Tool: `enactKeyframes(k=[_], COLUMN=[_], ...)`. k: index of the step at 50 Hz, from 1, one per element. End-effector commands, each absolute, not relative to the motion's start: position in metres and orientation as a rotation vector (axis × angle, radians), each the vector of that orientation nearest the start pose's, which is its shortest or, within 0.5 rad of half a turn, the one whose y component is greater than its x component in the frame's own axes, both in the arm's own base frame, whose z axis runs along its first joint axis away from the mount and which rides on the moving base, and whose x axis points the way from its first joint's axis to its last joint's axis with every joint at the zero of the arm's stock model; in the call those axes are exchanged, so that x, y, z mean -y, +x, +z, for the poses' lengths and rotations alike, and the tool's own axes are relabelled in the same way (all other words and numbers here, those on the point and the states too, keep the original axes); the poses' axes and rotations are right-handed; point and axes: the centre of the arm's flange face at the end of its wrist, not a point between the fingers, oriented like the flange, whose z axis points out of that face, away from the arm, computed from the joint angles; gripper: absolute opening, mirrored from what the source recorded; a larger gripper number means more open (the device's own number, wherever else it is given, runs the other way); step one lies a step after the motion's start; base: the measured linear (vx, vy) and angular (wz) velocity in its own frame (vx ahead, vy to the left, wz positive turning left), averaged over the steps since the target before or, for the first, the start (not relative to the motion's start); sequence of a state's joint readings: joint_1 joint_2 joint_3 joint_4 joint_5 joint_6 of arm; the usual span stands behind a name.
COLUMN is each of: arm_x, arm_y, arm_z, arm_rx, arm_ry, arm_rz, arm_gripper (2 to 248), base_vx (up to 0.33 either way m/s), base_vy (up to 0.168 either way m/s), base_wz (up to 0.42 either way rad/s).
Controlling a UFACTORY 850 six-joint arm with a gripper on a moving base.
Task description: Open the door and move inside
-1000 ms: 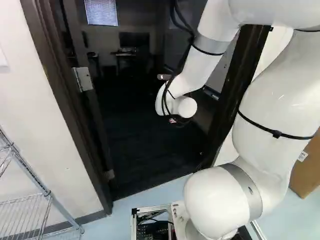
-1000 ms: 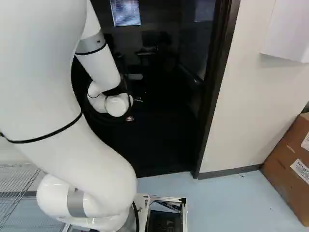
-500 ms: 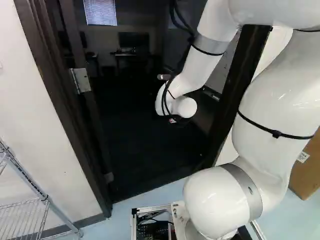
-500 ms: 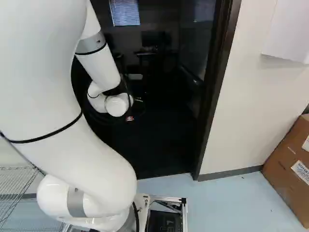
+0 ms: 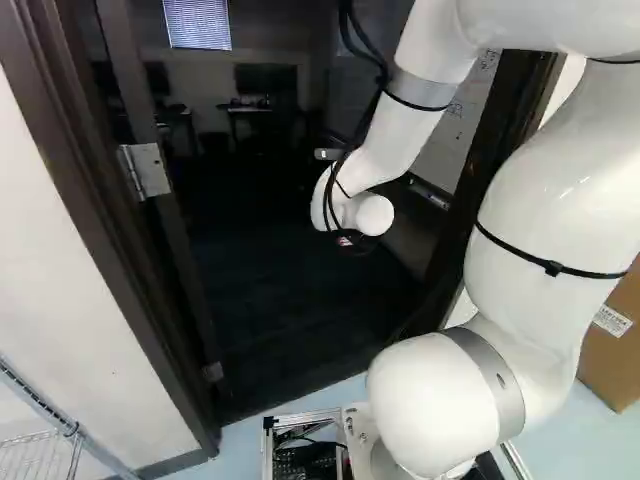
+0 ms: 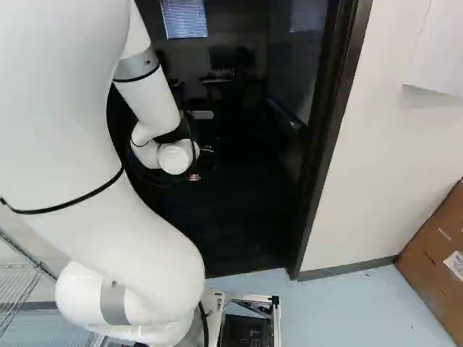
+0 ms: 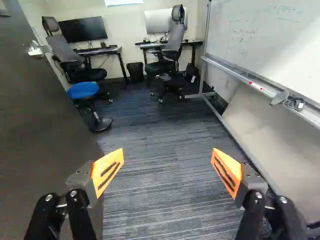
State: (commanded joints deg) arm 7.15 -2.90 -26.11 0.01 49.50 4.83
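Note:
The doorway is open, its dark frame (image 5: 95, 200) at the left of the left base view and its other post (image 6: 329, 144) right of my arm in the right base view. The dark door (image 7: 42, 125) stands swung inward, alongside one finger in the wrist view, its metal handle (image 7: 36, 49) farther ahead. A hinge (image 5: 146, 170) shows in the left base view. My gripper (image 5: 350, 242) is mostly hidden below the white wrist, reaching through the opening. Seen from the wrist, the gripper (image 7: 167, 167) has its orange pads wide apart, only carpet visible between them.
Inside, a blue stool (image 7: 83, 90) stands near the door; desks, chairs and a bin (image 7: 135, 71) are at the far wall. A whiteboard on a frame (image 7: 240, 75) flanks the other side. Outside are a wire rack (image 5: 45, 455) and a cardboard box (image 6: 438, 253).
The base has moved ahead toward the doorway, so frame posts and rack shift outward in the base views. My arm holds the same pose against its lowest joint.

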Motion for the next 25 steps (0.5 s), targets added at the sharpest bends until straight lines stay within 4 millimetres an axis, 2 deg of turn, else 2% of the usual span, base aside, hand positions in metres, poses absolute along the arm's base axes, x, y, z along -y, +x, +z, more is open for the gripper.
enactKeyframes(k=[25], arm_x=[-0.0512], arm_y=[0.4082], arm_z=[0.3944], arm_rx=[0.049], arm_ry=[-2.435], arm_rz=[-1.783], arm_gripper=[247], base_vx=[0.157], base_vy=[-0.001], base_wz=[-0.018])
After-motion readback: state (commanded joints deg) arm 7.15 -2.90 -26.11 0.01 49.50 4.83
